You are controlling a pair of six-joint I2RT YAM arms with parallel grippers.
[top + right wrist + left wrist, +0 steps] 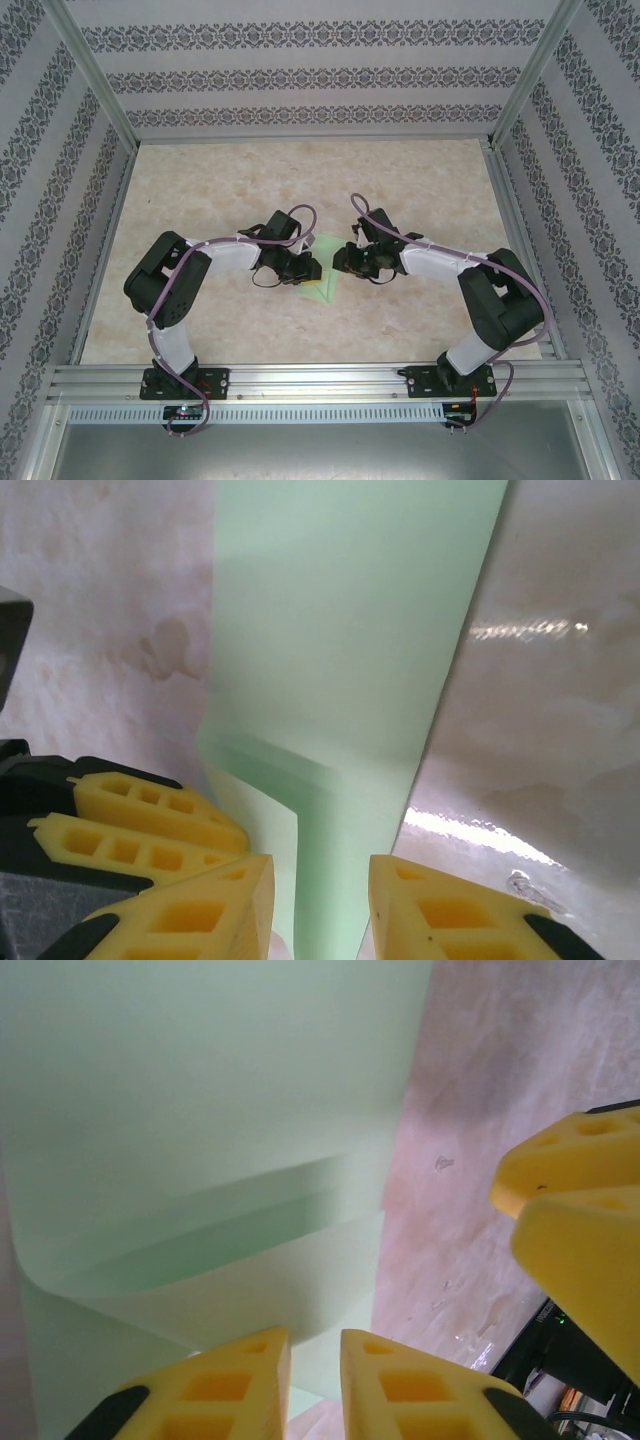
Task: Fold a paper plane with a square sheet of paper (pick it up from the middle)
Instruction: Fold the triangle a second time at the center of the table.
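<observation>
- Looking from the top external view, the sheet of paper (320,288) lies in the middle of the table (420,190), partly folded. The left hand (305,266) is at its left edge and the right hand (343,262) at its right edge. Both are low over it, and their fingers are too small here to tell how they stand.
- Left wrist view:
  - The sheet of paper (200,1110) rises in front of the camera as a pale green wall, with a curled left edge and stepped layers lower down.
  - The left hand (315,1385) has its yellow fingers drawn close, with a sliver of green in the narrow gap. I cannot tell whether the pads actually bite the paper.
  - The right hand (545,1192) is just beside the paper's right edge, above the table (500,1060).
- Right wrist view:
  - A long green strip of the sheet of paper (350,630) runs away from the camera, with a folded flap near the bottom.
  - The right hand (322,900) has its fingers part-way apart, with the strip between them. I cannot tell whether they grip it or only straddle it.
  - The left hand (140,815) sits close on the left, over the table (100,580).
- Handling, as a judgement:
  - The paper is very light, thin and limp, so it will bow, spring open and slide on the glossy table.
  - It creases for good and tears at its edges.
  - The safest hold is on the layered fold near the middle, pinched gently, with the other hand steadying a flat part.
</observation>
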